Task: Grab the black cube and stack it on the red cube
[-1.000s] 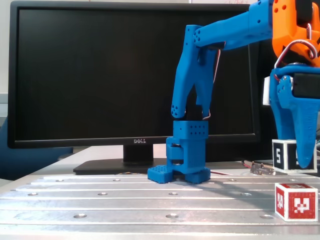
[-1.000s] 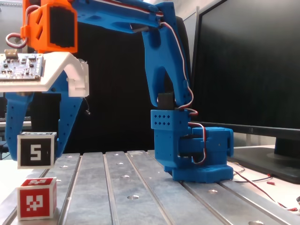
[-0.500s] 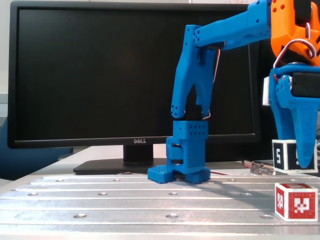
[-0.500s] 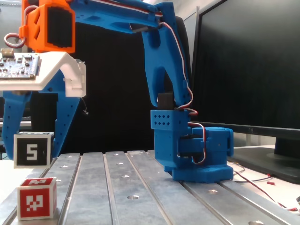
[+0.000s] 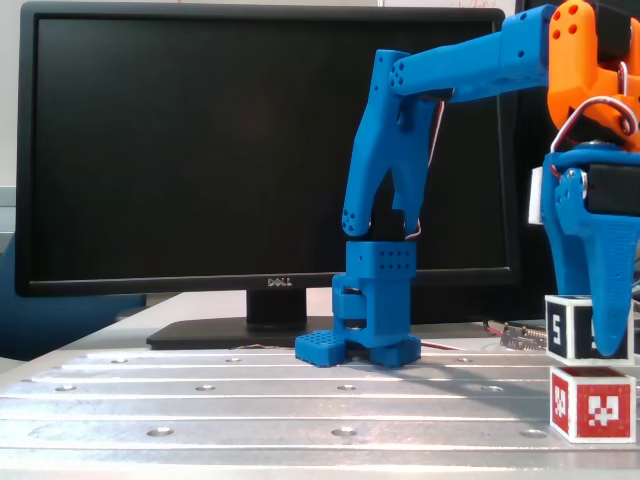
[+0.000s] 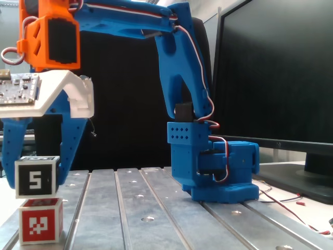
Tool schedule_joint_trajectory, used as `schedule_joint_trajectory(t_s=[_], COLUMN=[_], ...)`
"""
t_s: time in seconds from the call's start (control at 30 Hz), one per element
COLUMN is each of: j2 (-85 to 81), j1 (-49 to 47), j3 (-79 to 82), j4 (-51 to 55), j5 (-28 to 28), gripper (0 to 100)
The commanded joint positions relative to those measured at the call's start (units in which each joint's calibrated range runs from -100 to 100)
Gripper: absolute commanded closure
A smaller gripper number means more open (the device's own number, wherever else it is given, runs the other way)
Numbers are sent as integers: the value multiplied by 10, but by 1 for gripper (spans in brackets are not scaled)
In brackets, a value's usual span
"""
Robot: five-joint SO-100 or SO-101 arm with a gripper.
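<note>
Arm outstretched, jaws around black cube [image 6: 35, 177].

Both fixed views sat low, near bench [image 5: 200, 400] level, looking horizontally. One faced the monitor [image 5: 260, 150] squarely, with the tool [image 5: 600, 340] at its right edge; the other stood close beside the tool [image 6: 34, 166], seeing the monitor [image 6: 281, 73] obliquely at right. Both shared the arm base [image 5: 370, 310] [image 6: 213, 166] behind the tool.

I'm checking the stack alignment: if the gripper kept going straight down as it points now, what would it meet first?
The gripper holds the black cube, which would press onto the red cube directly beneath; they look nearly touching.
</note>
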Motion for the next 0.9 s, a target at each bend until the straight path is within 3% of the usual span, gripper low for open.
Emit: schedule_joint_trajectory(t_s=[0.0,0.87], j2=[-5,9], j1=[-4,-6], j3=[-12,-8], j4=[-3,-4], j5=[-4,-9], gripper=[82,82])
